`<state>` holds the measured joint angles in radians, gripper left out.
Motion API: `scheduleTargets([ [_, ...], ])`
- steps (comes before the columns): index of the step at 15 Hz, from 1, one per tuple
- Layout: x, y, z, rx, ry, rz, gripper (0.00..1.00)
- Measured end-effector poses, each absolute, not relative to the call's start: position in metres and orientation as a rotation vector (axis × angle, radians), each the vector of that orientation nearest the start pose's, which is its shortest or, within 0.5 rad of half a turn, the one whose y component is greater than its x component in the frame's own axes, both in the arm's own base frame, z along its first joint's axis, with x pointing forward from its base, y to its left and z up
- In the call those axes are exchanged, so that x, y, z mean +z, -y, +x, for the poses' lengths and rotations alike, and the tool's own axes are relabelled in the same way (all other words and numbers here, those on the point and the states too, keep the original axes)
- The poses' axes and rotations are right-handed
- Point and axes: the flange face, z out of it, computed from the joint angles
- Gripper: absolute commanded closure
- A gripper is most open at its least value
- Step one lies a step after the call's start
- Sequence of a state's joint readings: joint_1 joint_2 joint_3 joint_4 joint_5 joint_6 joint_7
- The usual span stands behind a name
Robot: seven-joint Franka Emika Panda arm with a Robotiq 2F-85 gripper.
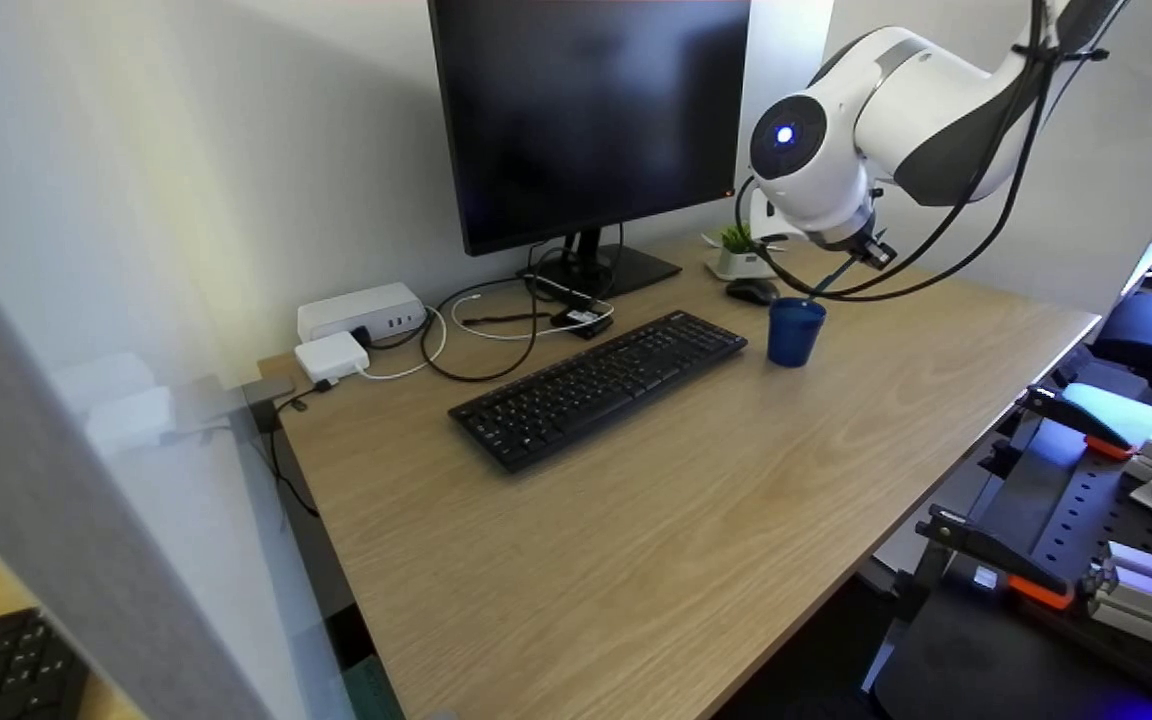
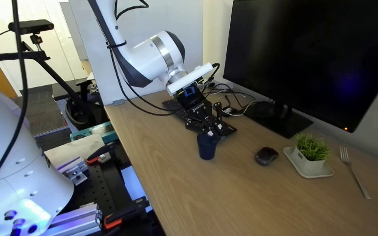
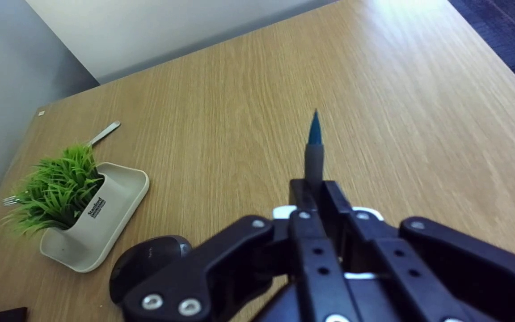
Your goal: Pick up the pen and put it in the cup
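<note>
We see the gripper [image 3: 316, 192] pinching a thin, blue-tipped pen [image 1: 839, 272] close to the small, upright blue cup [image 1: 795, 335]. The pen slants down to the cup's mouth; whether it reaches inside, we cannot tell. Near the cup lie a black keyboard [image 1: 601, 390] and a dark mouse [image 1: 752, 291].

On desk [image 1: 636, 560]: one cup [image 1: 796, 335], one monitor [image 1: 601, 110], one mouse [image 2: 266, 155], one fork [image 2: 356, 177], one tray [image 3: 128, 180], one plant [image 2: 312, 147] in one pot [image 2: 307, 164]. Also one pen [image 3: 314, 133]. White boxes [image 1: 361, 312]: two. Keyboards [image 1: 601, 388]: two, second only partly seen at edge of view. Robot arm [image 2: 144, 55]: one. Cameras [image 2: 31, 26]: two. Black-orange clamps [image 1: 998, 556]: two visible in both exterior views. Cables [image 2: 23, 72]: several, exact number not possible to tell.
</note>
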<state>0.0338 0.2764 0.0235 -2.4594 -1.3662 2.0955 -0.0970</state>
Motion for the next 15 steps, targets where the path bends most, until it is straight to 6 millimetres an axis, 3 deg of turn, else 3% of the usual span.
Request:
scheduleTargets([
  [15, 0.133, -0.018, 0.420, -0.690, -1.441, 1.659, 0.97],
])
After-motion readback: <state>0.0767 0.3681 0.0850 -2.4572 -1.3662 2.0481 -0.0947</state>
